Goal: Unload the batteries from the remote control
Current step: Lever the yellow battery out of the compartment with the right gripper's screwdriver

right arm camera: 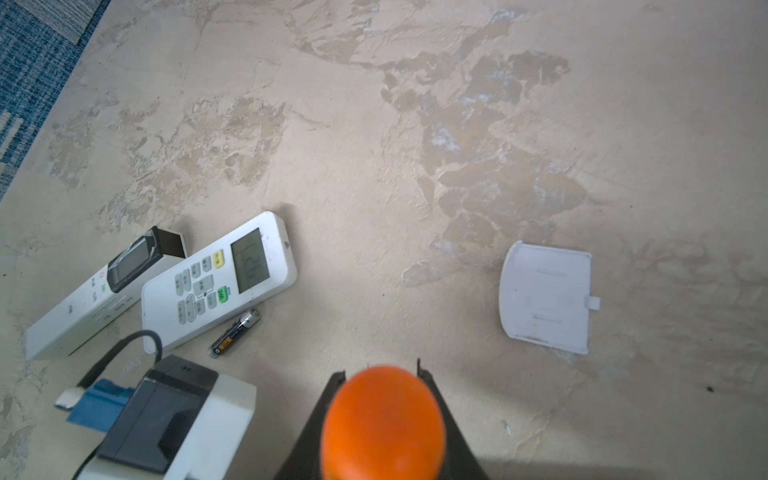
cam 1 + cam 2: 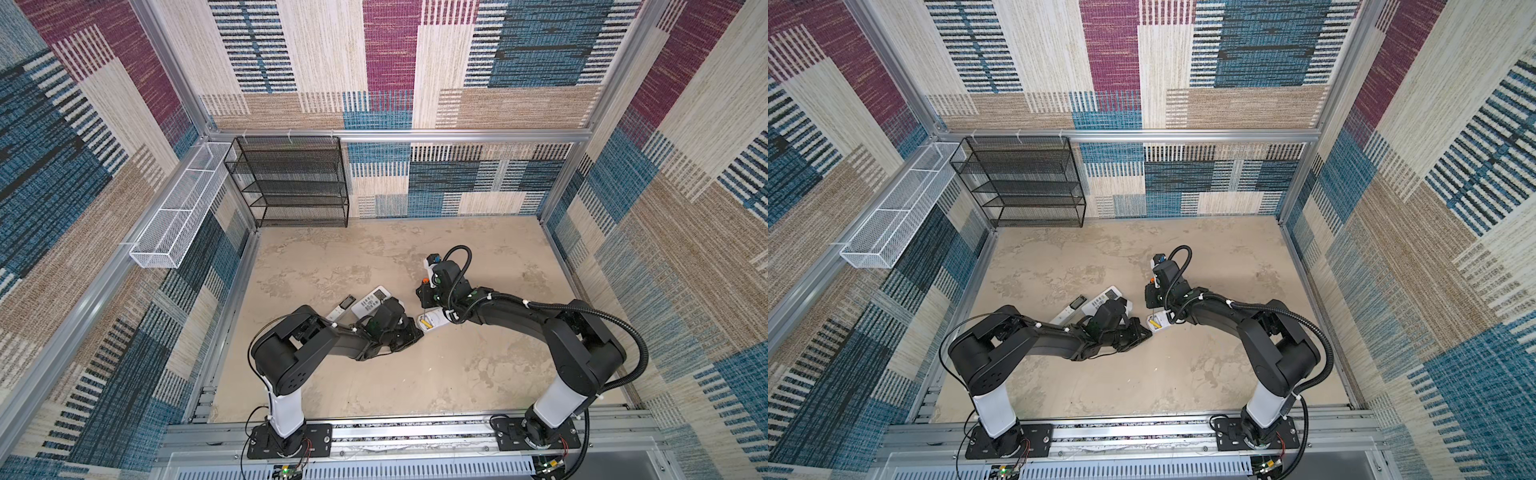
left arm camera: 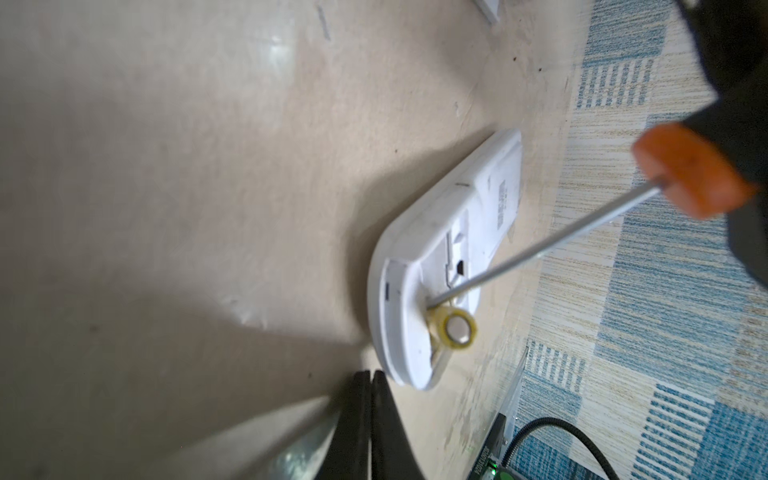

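A white remote control (image 3: 469, 232) lies back up with its battery bay open, in both top views (image 2: 432, 321) (image 2: 1160, 324). A yellow battery (image 3: 457, 330) stands tilted up out of one end of the bay. My right gripper (image 1: 382, 370) is shut on the orange handle of a screwdriver (image 1: 382, 424). The screwdriver's steel shaft (image 3: 540, 249) slants down, and its tip sits in the bay beside the yellow battery. My left gripper (image 3: 371, 376) is shut and empty, low on the table just off the remote's rounded end (image 2: 417, 332). A black battery (image 1: 235, 332) lies loose on the table.
Two more white remotes (image 1: 216, 282) (image 1: 95, 291) lie face up side by side, the black battery against the nearer one. The detached white battery cover (image 1: 544, 295) lies apart on the beige table. A black mesh shelf (image 2: 291, 183) and a white wire basket (image 2: 174, 212) stand far left.
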